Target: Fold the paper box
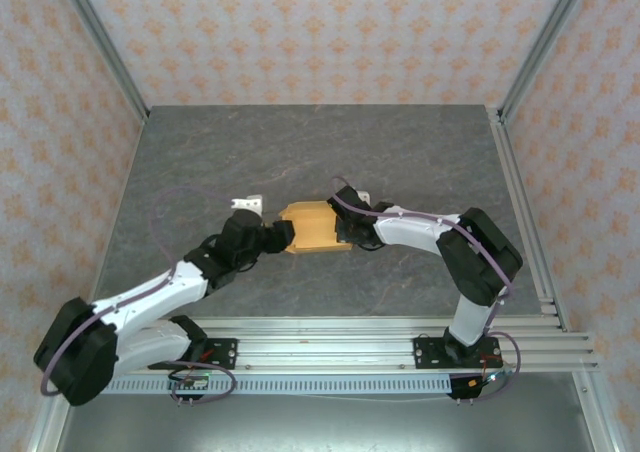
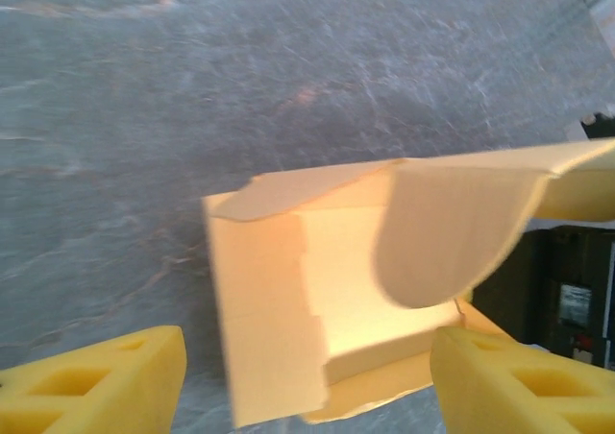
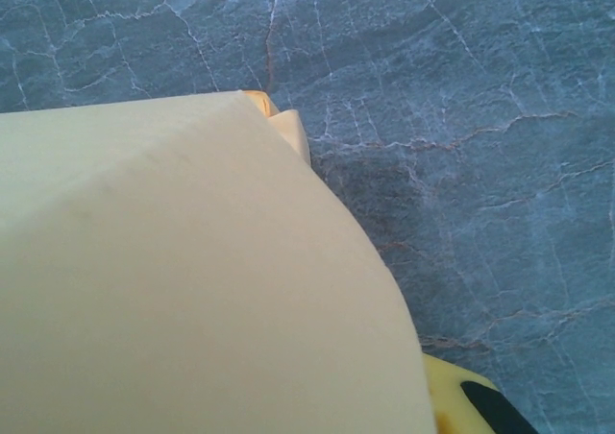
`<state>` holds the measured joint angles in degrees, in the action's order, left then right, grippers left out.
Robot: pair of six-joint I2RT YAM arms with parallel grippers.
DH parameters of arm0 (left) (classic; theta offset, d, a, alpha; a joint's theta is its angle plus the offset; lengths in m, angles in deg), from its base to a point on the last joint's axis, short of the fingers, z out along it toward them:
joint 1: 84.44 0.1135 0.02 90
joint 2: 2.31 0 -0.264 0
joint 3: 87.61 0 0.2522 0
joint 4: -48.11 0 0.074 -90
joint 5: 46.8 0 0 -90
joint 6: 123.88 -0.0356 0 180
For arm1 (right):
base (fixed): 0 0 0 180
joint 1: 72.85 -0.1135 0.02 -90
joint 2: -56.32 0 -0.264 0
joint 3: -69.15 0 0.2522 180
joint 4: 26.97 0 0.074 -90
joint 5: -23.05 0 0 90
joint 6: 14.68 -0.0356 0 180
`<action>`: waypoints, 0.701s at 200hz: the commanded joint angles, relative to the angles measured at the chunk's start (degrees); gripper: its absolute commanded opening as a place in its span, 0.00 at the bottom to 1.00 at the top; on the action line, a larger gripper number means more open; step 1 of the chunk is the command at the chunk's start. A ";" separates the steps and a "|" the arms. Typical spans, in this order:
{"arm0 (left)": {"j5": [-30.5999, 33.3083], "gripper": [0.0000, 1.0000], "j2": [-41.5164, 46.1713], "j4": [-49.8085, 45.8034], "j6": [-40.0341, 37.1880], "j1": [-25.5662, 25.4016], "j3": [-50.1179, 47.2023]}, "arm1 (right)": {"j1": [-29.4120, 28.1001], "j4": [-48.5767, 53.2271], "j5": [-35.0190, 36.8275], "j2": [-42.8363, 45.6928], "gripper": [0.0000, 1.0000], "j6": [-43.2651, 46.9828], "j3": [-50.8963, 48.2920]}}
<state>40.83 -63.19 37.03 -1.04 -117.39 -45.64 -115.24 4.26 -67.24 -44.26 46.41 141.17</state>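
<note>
**Ann:** Grey marbled table (image 1: pixel 200 162), patterned walls (image 1: pixel 320 32) behind, and the paper box (image 1: pixel 318 228) sits dead centre, caught between both arms.

**Ben:** How's the left gripper (image 2: pixel 307 396)?

**Ann:** Spread wide, gripping nothing. The box lies between its yellow fingers (image 2: pixel 96 381) and just ahead of them, with a gap on one side.

**Ben:** And the right gripper (image 1: pixel 348 228)?

**Ann:** Nearly closed, and it looks pinched onto the far edge of the rounded flap (image 2: pixel 452 232) (card blankets most of its own camera, so that's my reading).

**Ben:** Progress?

**Ann:** Well along, I'd say. Base and side walls stand up and the cavity is formed. That rounded flap hangs over the opening, not yet pressed down or tucked. Closing it looks like what's left.
</note>
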 commanded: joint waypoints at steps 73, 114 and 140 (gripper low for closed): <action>-14.43 0.60 -9.20 12.73 7.83 8.71 -5.88 | -0.24 -0.41 0.02 -0.54 0.15 -0.59 0.73; -19.36 0.60 -18.08 23.11 11.71 8.78 -4.84 | -0.25 -0.84 -0.38 -0.81 0.15 -0.58 0.54; -21.09 0.58 -21.95 27.13 13.56 8.29 -3.28 | -0.24 -1.03 -0.46 -1.01 0.15 -0.48 0.62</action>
<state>23.15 -82.84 56.46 9.54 -108.82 -50.74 -115.24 3.76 -68.07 -44.35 46.41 141.21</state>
